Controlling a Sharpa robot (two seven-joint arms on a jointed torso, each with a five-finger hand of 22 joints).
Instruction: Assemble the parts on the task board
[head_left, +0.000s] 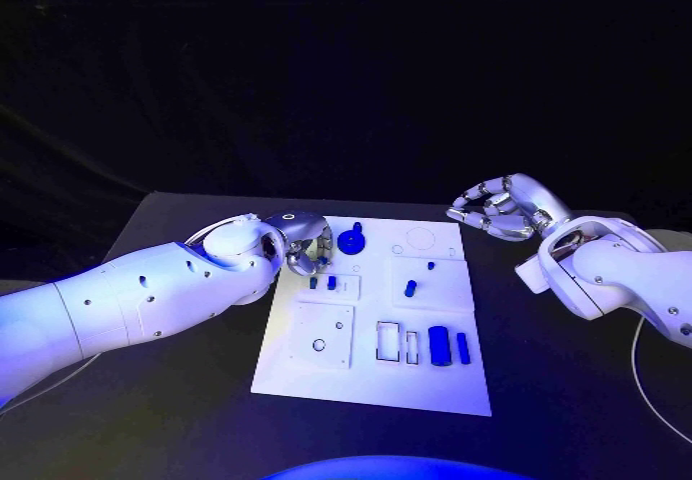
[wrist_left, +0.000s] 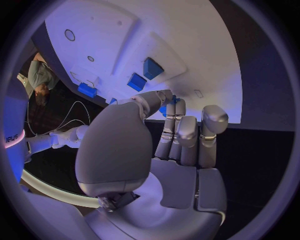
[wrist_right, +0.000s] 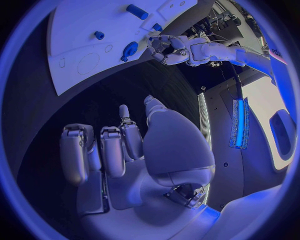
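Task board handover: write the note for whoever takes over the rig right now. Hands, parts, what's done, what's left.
Left hand: at the far left corner of the task board, fingers curled next to the round blue part; whether they grip it cannot be told.
Right hand: raised off the board's far right corner, fingers curled in, holding nothing.
Parts: two small blue pieces mid-left, a small blue peg at centre, a blue cylinder and a slimmer blue bar near the right edge.
Done: nothing visibly assembled.
Left: seat the parts; the ring recess and rectangular slots look unfilled.
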